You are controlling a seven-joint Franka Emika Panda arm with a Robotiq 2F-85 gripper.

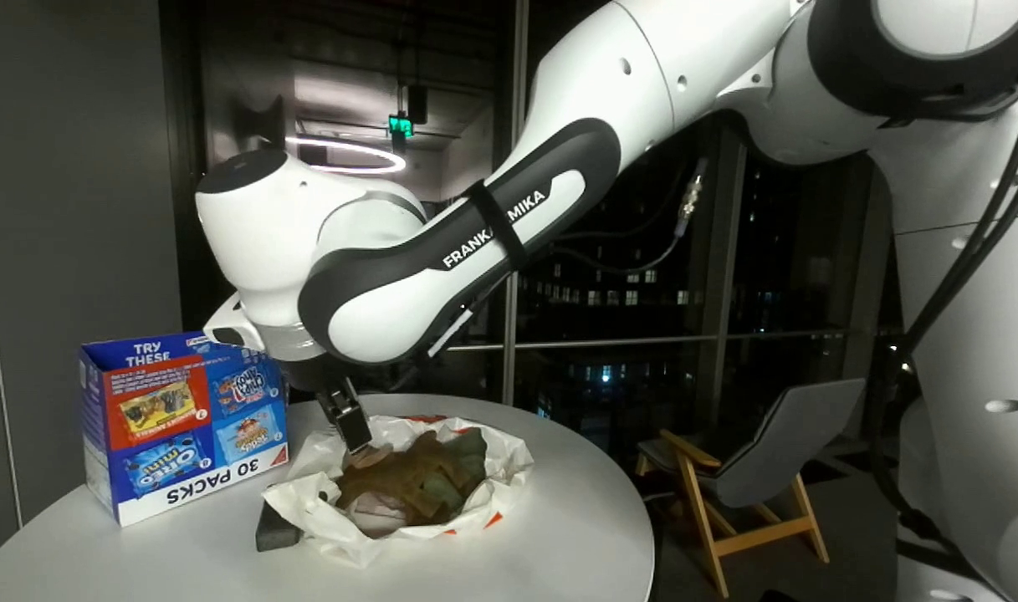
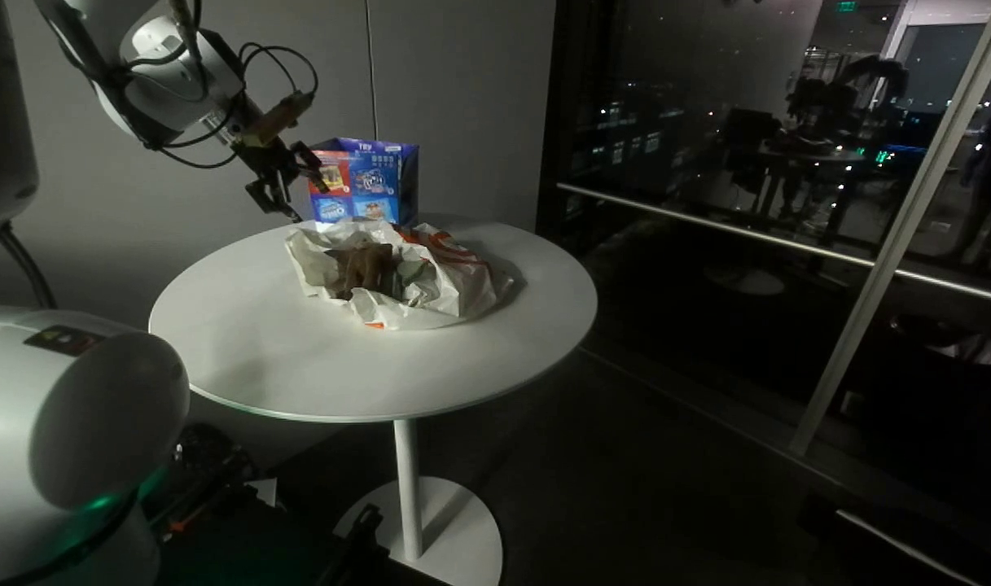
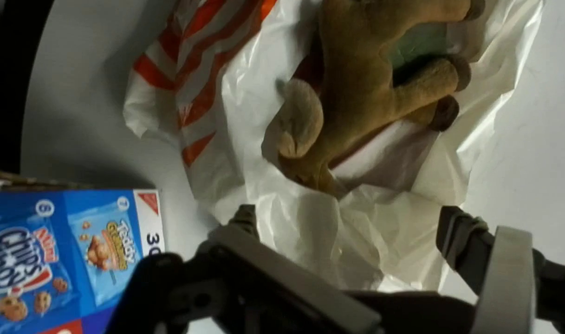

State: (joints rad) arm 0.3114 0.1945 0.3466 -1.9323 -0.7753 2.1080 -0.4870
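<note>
A brown plush animal [image 3: 356,88] is seen lying in the white plastic bag [image 3: 245,93] on the round table [image 2: 462,358], near the snack box [image 1: 186,422]. The gripper [image 3: 349,218] is spread wide, with nothing held between its fingers, and is poised by the bag's edge (whether the plastic is touched cannot be told). The step in hand is judged to be lining up with the bag's contents; for a grip on the plush animal, the fingers would need to be shifted over its body and lowered.

bag [image 3: 238,102]: white, orange stripes | plush toy [image 3: 356,79]: brown | box [image 1: 199,418]: blue, red, white | table [image 1: 588,510]: white
</note>
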